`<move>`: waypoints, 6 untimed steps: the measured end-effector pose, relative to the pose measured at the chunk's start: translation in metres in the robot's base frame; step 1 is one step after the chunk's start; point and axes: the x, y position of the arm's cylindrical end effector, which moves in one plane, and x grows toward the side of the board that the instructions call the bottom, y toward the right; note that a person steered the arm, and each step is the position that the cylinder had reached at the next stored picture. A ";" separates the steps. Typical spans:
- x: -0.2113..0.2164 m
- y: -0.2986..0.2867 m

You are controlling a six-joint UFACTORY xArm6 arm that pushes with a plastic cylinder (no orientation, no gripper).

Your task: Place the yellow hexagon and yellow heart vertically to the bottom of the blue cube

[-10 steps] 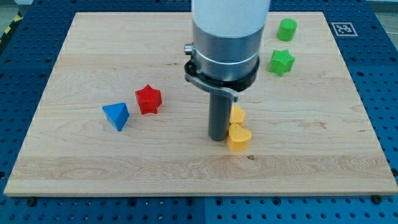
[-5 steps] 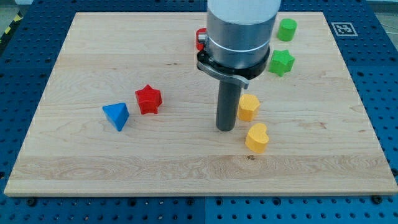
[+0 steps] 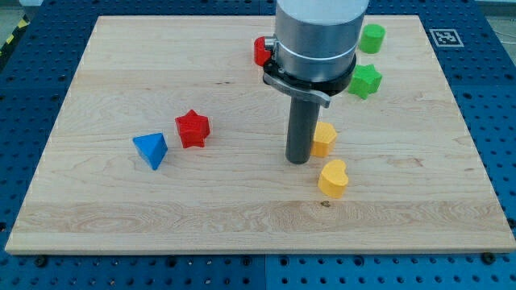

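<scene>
There are no jaws on this arm, so nothing is apart, together or clamped: the arm ends in a plain rod, and my tip [image 3: 299, 160] stands on the worktop [image 3: 242, 209]. Just off the tip at about 2 o'clock, touching the rod or very nearly so, sits the yellow hexagon [image 3: 324, 138]. The yellow heart [image 3: 333, 178] lies near the tip at about 4 o'clock, clear of it and a little apart from the hexagon, almost straight toward the view's bottom from it.

No blue cube can be made out. The only blue thing in view is the blue pyramid-like block [image 3: 151, 150], well apart at 9 o'clock from the tip, with the red star [image 3: 193, 128] just beside it at its 2 o'clock. A red block [image 3: 260, 51] peeps out from behind the arm at the tip's 11 o'clock, mostly hidden. A green star [image 3: 365, 80] and a green cylinder [image 3: 372, 38] stand toward 1 o'clock.

Both yellow blocks look small, stiff and light, and I judge they will slide readily on the smooth wood. With no way to grip, each must be shoved from a side face. The hexagon's flat faces should take a push squarely. The heart's rounded lobes and point are likelier to make it spin off, so I would press on its broad side, in line with its middle.
</scene>
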 end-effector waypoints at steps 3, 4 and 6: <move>-0.035 0.002; -0.038 0.002; -0.051 0.002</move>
